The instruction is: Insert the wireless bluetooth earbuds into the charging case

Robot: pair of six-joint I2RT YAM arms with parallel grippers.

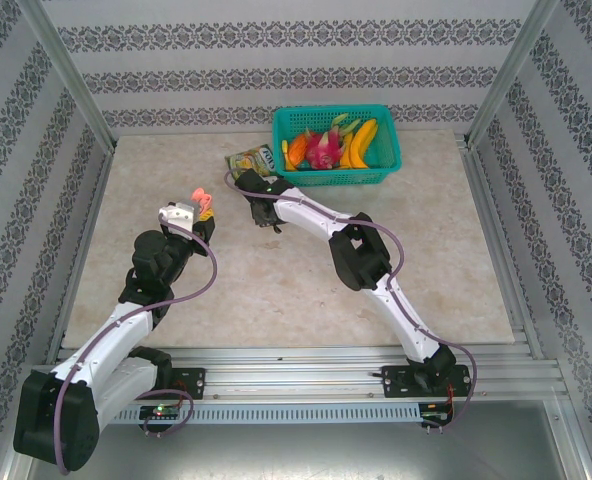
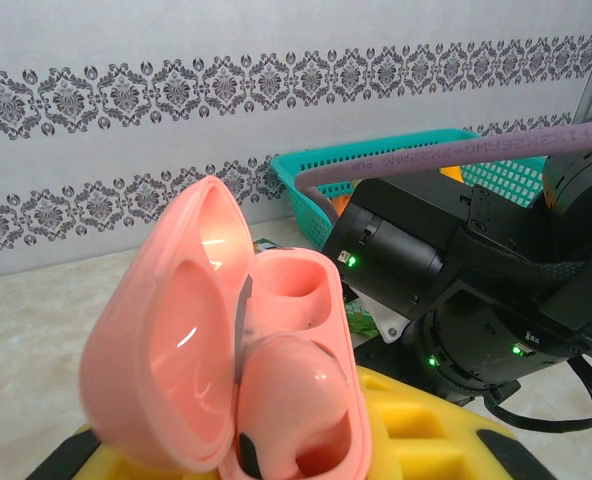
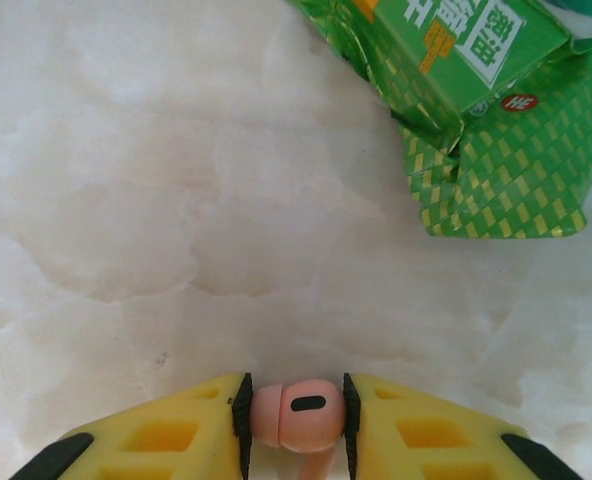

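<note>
My left gripper (image 1: pixel 198 212) is shut on a pink charging case (image 2: pixel 216 340) and holds it up off the table with its lid swung open. One pink earbud (image 2: pixel 296 400) sits in the case's near socket, while the far socket (image 2: pixel 291 285) is empty. In the top view the case (image 1: pixel 205 203) shows at the left gripper's tip. A short way to the right, my right gripper (image 3: pixel 295 422) is down at the marble tabletop. Its black pads (image 3: pixel 242 420) press both sides of a second pink earbud (image 3: pixel 311 410), whose stem points back toward the wrist.
A green snack packet (image 3: pixel 476 90) lies on the table just beyond the right gripper. A teal basket (image 1: pixel 336 178) of toy fruit stands at the back. Metal frame rails edge the table on both sides.
</note>
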